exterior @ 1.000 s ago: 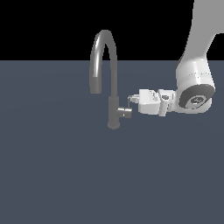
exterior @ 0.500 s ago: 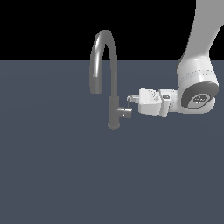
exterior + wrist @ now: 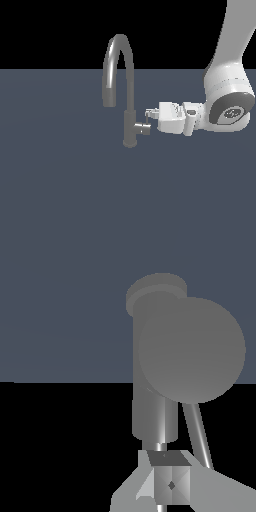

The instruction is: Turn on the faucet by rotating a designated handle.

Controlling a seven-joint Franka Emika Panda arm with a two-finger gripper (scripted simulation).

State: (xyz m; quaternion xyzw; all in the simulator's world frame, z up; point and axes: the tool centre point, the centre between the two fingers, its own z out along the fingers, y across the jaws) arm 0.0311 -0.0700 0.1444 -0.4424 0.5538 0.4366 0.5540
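The faucet [image 3: 129,85] is a dark grey gooseneck with an arched spout on a thicker base. The handle [image 3: 143,128] is a short stub sticking from the base toward the exterior view's right, with a thin lever pin [image 3: 148,119] rising from its tip. My gripper [image 3: 149,114] reaches in level from the right, its fingertips shut together and against the pin. In the wrist view the handle's round end face [image 3: 192,351] is at the upper right. The closed fingers [image 3: 167,478] lie over the thin pin [image 3: 159,446]. I cannot tell whether the pin is pinched or only touched.
The faucet stands on a flat blue-grey surface [image 3: 75,200] that runs across the exterior view. My white arm [image 3: 227,95] comes down from the upper right.
My wrist joint has shifted slightly toward the exterior view's right and turned a little. The fingertips stay at the lever pin. The handle shows almost no movement.
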